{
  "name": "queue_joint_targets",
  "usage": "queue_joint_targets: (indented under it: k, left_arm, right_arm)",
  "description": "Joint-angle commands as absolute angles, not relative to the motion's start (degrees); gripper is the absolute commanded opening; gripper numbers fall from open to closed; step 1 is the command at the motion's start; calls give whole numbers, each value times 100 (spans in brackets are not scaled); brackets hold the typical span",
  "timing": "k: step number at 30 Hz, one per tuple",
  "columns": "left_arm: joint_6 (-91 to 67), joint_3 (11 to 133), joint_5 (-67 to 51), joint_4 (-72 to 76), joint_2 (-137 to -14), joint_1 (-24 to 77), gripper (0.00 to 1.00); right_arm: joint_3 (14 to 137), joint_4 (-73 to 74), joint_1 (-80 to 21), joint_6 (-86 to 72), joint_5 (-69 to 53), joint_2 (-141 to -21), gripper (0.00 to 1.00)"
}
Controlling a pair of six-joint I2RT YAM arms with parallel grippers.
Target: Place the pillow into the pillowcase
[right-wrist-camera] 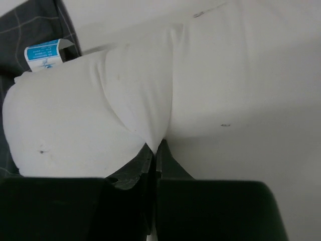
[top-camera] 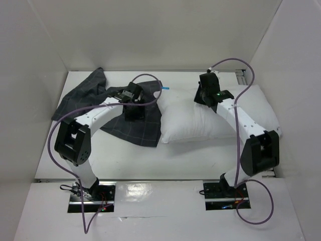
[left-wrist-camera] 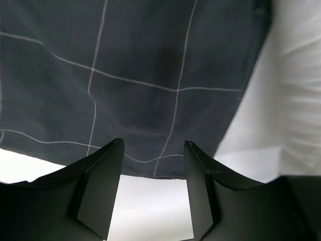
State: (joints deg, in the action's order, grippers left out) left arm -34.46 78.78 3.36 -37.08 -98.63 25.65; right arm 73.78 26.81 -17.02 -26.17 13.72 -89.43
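The dark grey pillowcase (top-camera: 125, 125) with pale grid lines lies crumpled on the left of the table. The white pillow (top-camera: 190, 123) lies right of it, its left end touching the cloth. My left gripper (top-camera: 133, 111) hovers over the pillowcase. In the left wrist view the left gripper (left-wrist-camera: 153, 143) is open, with the pillowcase (left-wrist-camera: 150, 75) hem and bare table between its fingers. My right gripper (top-camera: 201, 100) is at the pillow's back edge. In the right wrist view the right gripper (right-wrist-camera: 156, 146) is shut on a pinched fold of the pillow (right-wrist-camera: 75, 125).
A blue and white label (right-wrist-camera: 44, 54) sticks out at the pillow's corner, next to the pillowcase (right-wrist-camera: 30, 25). White walls enclose the table on three sides. A metal rail (top-camera: 242, 75) sits at the back right. Purple cables loop over both arms.
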Motion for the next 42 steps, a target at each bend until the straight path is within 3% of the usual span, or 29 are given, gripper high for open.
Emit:
queue_joint_targets:
  k: [1,4,11,12,14,16,17,30,31,32,33,34,36,39,42]
  left_arm:
    - [-3199,7998,704,-3991,-10107,2742,64]
    - [-3269,7998,642,-3762,-10335,2804,66]
    - [-3498,7998,703,-3367,-11284,2725,71]
    - [-3498,7998,616,-3366,-11407,2655,68]
    - [-3568,8077,545,-3419,-11566,2409,48]
    - [-3621,8016,545,-3419,-11566,2216,8]
    - [-3621,7963,597,-3506,-11436,2015,0]
    - [-3069,6944,923,-3964,-9467,1107,0]
    - [-2928,6943,853,-4086,-9361,1107,1]
    - [-2805,6943,748,-4174,-9291,1107,10]
    - [-2708,7056,564,-4288,-9177,1107,44]
    - [-2550,7179,502,-4367,-9115,1238,60]
    - [-2488,7242,379,-4438,-8966,1423,75]
    - [-2487,7382,-43,-4325,-8658,1748,77]
    - [-2592,7505,-44,-4131,-8736,2065,70]
  right_arm:
    - [7120,2391,-1661,-2733,1785,-8070,0]
    - [7005,2232,-1828,-2795,1714,-7552,0]
    - [7084,2461,-2030,-2909,1837,-7550,0]
    - [7084,2461,-1952,-2909,1837,-7550,0]
    - [7136,2461,-1890,-2909,1767,-7489,0]
    - [7198,2461,-1837,-2909,1767,-7488,0]
    - [7198,2539,-1837,-2840,1767,-7488,0]
    - [6662,2523,-1547,-2839,1819,-7313,0]
    - [6662,2522,-1547,-2839,1819,-7243,0]
    - [6662,2522,-1547,-2839,1872,-7190,0]
    - [6662,2522,-1547,-2839,1872,-7189,0]
    - [6662,2522,-1495,-2839,1872,-7189,0]
    - [6662,2522,-1415,-2839,1819,-7276,0]
    - [6715,2522,-1266,-2769,1513,-7418,0]
    - [6776,2470,-1266,-2769,1450,-7550,0]
